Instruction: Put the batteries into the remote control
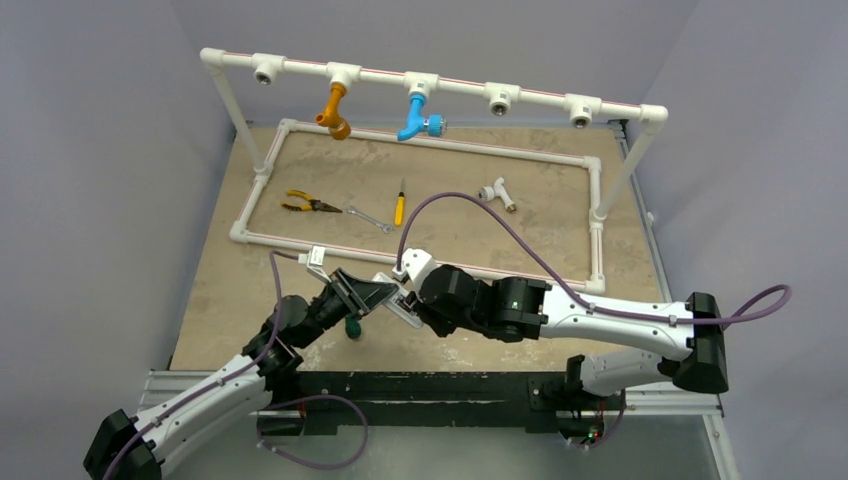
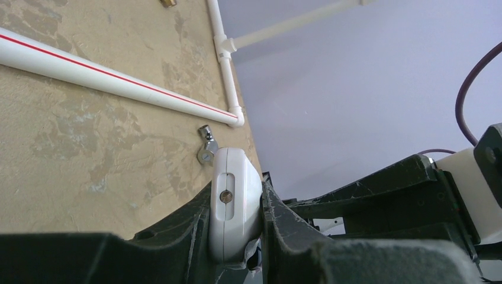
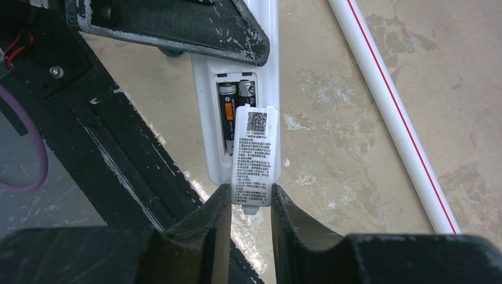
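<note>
My left gripper (image 2: 237, 204) is shut on the white remote control (image 2: 234, 201), holding it by its edges above the table near the front; the remote also shows in the right wrist view (image 3: 204, 106) and in the top view (image 1: 400, 305). Its back faces my right wrist camera. Two dark batteries (image 3: 235, 97) lie side by side in the open bay. My right gripper (image 3: 251, 198) is shut on the small flat white cover (image 3: 254, 157) with a printed label, held over the lower part of the bay.
A white pipe frame (image 1: 420, 145) lies on the table, with pliers (image 1: 305, 204), a wrench (image 1: 370, 219), a yellow-handled screwdriver (image 1: 399, 207) and a white pipe tee (image 1: 497, 191) inside it. A silver fitting (image 2: 206, 147) lies by the frame's corner. A green object (image 1: 352, 326) sits under the left gripper.
</note>
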{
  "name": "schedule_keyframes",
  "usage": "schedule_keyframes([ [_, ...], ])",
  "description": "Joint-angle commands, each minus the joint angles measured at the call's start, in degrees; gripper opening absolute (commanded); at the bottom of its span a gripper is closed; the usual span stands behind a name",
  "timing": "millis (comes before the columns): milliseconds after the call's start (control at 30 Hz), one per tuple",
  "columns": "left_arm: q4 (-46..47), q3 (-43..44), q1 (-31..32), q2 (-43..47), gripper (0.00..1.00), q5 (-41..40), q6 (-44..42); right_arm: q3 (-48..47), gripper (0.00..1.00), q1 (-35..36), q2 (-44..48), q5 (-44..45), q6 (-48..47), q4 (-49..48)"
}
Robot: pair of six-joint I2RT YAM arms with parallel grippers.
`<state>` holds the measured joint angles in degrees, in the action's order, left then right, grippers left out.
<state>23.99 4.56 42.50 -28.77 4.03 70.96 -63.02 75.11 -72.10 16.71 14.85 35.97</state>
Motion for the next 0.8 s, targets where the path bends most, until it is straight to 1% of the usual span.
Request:
schedule_keyframes([
  [0, 5.7, -1.71, 0.24, 0.17, 0.0, -0.03, 1.88, -3.6, 0.0, 0.61, -0.19, -0.99, -1.82, -1.69],
  [167, 4.45, -1.92, 0.23, 1.5, 0.0, -0.33, 1.79, -4.01, 0.0, 0.73, -0.46, -1.4, -2.64, -2.59],
  [767, 4.31, -1.4, 0.22, 1.17, 0.0, 0.45, 1.86, -3.87, 0.0, 0.83, -2.96, -2.24, -2.8, -5.64],
])
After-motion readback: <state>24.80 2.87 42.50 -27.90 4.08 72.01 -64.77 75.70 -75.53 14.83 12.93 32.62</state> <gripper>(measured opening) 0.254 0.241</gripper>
